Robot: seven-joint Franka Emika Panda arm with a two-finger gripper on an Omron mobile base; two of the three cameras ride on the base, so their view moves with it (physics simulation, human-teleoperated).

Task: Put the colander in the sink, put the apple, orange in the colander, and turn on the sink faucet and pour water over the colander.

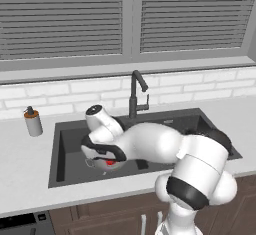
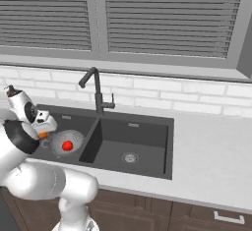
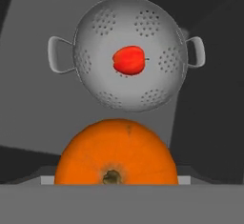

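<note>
1. The end effector [image 2: 43, 129] hangs over the left basin of the large dark grey rectangular double-basin sink [image 2: 147, 123], clasping the round orange-coloured fruit [image 3: 116, 152] between its fingers.
2. In the hand view, the orange sits large and close, stem end facing the camera, its sides flanked by the fingers.
3. Directly beyond the held orange lies the small round silvery-grey perforated metal colander [image 3: 128, 51] with two loop handles, resting on the basin floor.
4. Inside the colander, near its middle, sits the small glossy red apple [image 3: 129, 60], apart from the end effector.
5. Behind the end effector, on the sink's far rim, stands the tall slim dark grey faucet [image 2: 96, 93].
6. A small soap dispenser bottle [image 1: 33, 121] stands on the pale counter [image 2: 216, 156], off to the end effector's left.
</note>
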